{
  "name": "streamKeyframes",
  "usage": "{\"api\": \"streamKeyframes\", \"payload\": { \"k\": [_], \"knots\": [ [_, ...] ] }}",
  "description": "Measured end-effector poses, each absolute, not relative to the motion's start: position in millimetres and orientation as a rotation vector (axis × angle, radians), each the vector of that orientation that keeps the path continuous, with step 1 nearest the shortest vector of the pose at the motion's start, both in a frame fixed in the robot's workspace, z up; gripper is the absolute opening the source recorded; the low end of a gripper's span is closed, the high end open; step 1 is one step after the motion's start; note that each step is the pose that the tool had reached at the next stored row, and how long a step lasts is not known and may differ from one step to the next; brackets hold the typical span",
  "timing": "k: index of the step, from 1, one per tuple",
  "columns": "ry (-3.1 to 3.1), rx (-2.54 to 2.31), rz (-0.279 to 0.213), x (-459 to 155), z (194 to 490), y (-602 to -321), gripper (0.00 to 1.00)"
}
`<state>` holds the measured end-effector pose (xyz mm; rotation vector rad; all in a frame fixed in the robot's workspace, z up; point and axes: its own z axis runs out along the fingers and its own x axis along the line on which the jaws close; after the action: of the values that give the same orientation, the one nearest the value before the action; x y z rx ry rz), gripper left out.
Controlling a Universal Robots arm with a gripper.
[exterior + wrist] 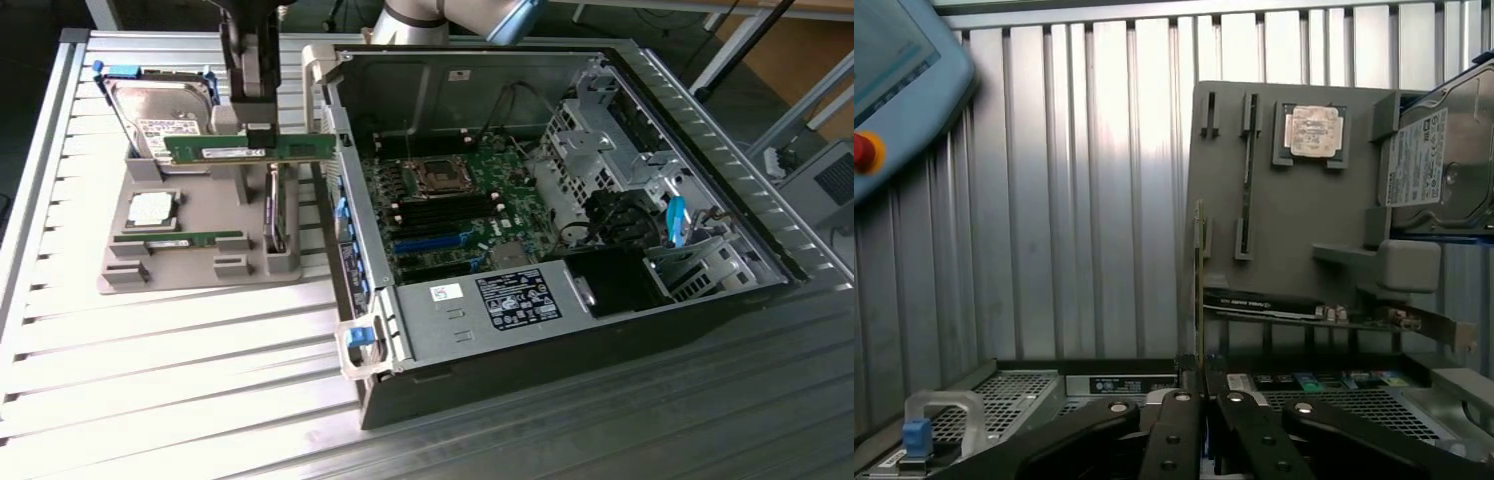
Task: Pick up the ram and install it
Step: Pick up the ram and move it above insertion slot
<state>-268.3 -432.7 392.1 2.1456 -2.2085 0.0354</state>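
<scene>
Gripping the ram [214, 152] crosswise, the pincer [258, 132] holds it above the tray [200, 272]

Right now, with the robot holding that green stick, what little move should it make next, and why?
Probably carry it sideways toward the exterior view's right, over the open computer. The gripper is shut on the green stick, raised above the gray tray, and the long black slots sit inside that computer.
</scene>
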Motion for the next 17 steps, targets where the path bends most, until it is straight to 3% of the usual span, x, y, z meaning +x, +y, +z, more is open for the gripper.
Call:
{"api": "streamKeyframes", "payload": {
  "k": [17],
  "knots": [
    [-2.202,2.139,0.049,-257.1,392.1,-432.7,0.11]
  ]
}}
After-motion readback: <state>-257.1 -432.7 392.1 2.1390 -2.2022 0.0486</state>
